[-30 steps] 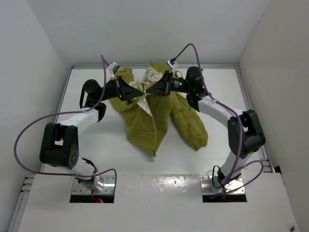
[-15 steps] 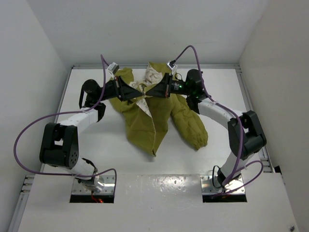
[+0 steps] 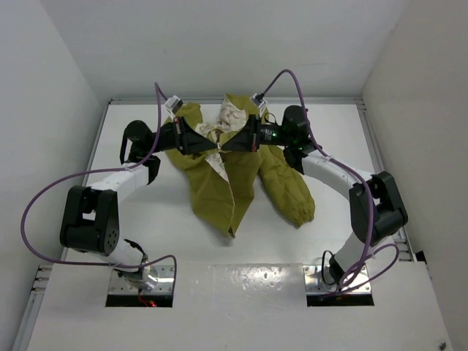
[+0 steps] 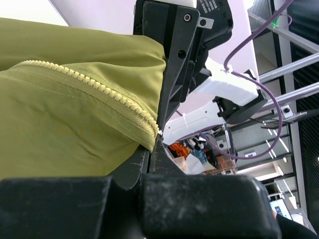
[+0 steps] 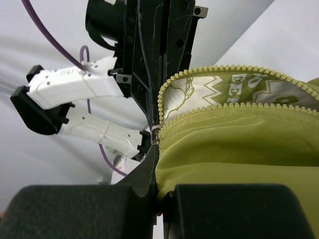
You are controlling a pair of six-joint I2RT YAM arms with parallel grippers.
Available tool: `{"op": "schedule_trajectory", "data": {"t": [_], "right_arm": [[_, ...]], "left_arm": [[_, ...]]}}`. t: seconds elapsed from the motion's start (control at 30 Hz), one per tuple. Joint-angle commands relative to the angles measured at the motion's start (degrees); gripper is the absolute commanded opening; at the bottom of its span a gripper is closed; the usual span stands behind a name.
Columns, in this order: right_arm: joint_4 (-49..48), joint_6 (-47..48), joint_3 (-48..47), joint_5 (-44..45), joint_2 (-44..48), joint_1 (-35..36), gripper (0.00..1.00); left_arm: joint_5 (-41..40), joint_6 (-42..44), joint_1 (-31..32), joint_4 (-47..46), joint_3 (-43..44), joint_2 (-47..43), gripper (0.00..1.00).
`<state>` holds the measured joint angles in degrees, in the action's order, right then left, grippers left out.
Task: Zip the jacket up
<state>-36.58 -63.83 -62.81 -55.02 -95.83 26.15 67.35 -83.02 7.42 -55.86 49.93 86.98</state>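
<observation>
The olive-yellow jacket (image 3: 227,183) hangs lifted over the table's far middle, its cream printed lining (image 3: 232,115) showing at the top. My left gripper (image 3: 213,141) is shut on one front edge by its zipper teeth (image 4: 99,89). My right gripper (image 3: 224,143) is shut on the other front edge, right at the metal zipper slider (image 5: 155,135). The two grippers' tips meet nose to nose. In the right wrist view the zipper teeth (image 5: 224,113) split open above the slider, with lining (image 5: 224,89) between them.
A sleeve with elastic cuff (image 3: 301,212) lies right of the jacket body. The white table (image 3: 131,219) is walled on three sides. Purple cables (image 3: 44,212) loop from both arms.
The right gripper has moved only slightly, its tip still meeting the left gripper's tip. The jacket body has shifted a little.
</observation>
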Motion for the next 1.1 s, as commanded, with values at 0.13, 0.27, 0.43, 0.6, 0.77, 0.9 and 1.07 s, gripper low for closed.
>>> {"op": "schedule_trajectory", "data": {"t": [0.13,0.27,0.43,0.6,0.77,0.9,1.07], "right_arm": [[11.3,12.8,-1.0,-12.1,4.1,1.0,0.0],[15.7,17.6,-1.6,-12.6,4.7,0.7,0.0],[16.8,18.6,-1.8,-12.3,5.0,0.8,0.0],[14.6,16.0,-1.3,-12.0,5.3,0.5,0.0],[13.5,14.0,0.1,-12.3,6.0,0.5,0.0],[15.0,12.4,0.6,-11.3,6.4,0.6,0.0],[16.7,9.6,1.2,-9.7,6.3,0.5,0.0]], "left_arm": [[-5.0,4.1,-2.1,-1.5,2.0,-4.0,0.0],[-6.1,8.3,-2.1,2.5,1.5,-6.1,0.0],[-6.6,13.7,-2.1,9.8,1.5,-7.3,0.0],[-10.0,31.6,-2.1,30.2,6.7,-8.3,0.38],[-17.2,44.5,-2.1,51.7,12.7,-10.6,0.46],[-23.8,60.3,3.3,69.3,19.9,-13.2,0.35],[-29.8,68.0,8.2,84.8,20.6,-16.0,0.27]]}}
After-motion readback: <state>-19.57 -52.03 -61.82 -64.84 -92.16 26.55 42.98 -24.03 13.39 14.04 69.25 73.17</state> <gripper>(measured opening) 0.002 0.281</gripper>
